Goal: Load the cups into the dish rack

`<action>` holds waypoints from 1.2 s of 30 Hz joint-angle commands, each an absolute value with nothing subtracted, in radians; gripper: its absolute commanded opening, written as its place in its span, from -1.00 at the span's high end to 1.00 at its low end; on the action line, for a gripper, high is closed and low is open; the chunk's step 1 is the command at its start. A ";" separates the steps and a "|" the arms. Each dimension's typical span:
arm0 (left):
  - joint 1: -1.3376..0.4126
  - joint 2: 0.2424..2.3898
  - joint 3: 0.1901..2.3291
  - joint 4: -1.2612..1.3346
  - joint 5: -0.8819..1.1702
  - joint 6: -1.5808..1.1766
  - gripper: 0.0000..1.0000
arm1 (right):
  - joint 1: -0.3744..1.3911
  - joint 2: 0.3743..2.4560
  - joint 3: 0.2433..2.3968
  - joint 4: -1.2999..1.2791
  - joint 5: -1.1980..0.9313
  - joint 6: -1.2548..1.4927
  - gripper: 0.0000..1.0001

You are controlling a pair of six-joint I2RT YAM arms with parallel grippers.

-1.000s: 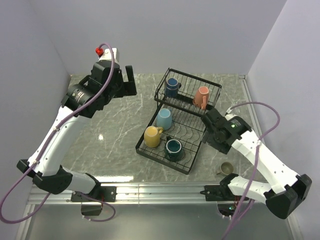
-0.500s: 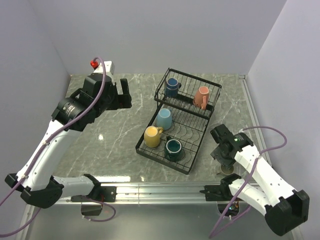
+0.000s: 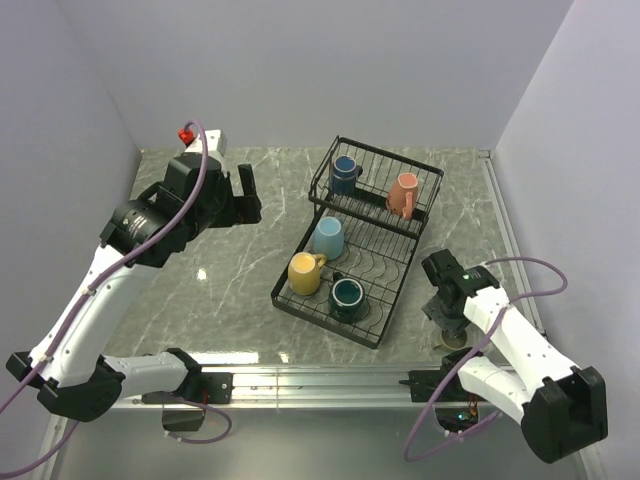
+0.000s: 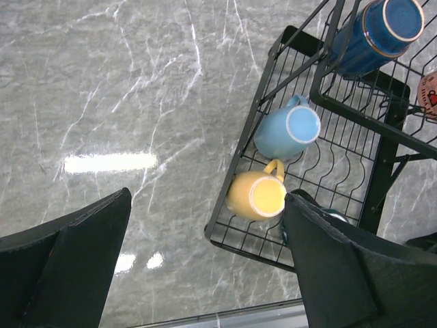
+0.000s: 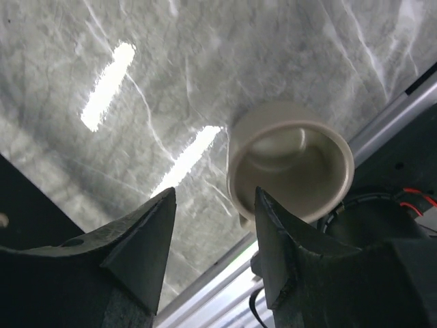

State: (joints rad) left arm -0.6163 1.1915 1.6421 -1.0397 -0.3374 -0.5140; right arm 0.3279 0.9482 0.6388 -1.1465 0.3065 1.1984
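Five cups (image 3: 303,273) are in the dish rack (image 3: 385,265); we're on the last, the beige cup (image 5: 290,160), near right. R gripper (image 5: 214,205) is spread over it, next drop & pinch

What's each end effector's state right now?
Left end effector: open, empty.
Right end effector: open, over the small beige ceramic mug, not gripping it.

Bright overhead light — glare streaks on table (image 3: 230,275), soft shadows.

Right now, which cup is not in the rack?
The small beige-grey cup beneath the right end effector; it alone stands outside the dish rack, on the table.
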 commanded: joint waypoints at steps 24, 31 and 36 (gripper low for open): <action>-0.614 1.126 1.643 -1.123 -0.377 -0.637 -0.99 | 0.296 1.080 0.626 -0.959 0.296 1.022 1.00; -0.614 1.161 1.690 -1.121 -0.345 -0.641 -0.99 | 0.296 0.953 0.707 -1.049 0.298 1.022 1.00; -0.612 1.204 1.759 -1.109 -0.267 -0.637 -0.99 | 0.296 0.847 0.802 -1.107 0.276 1.037 1.00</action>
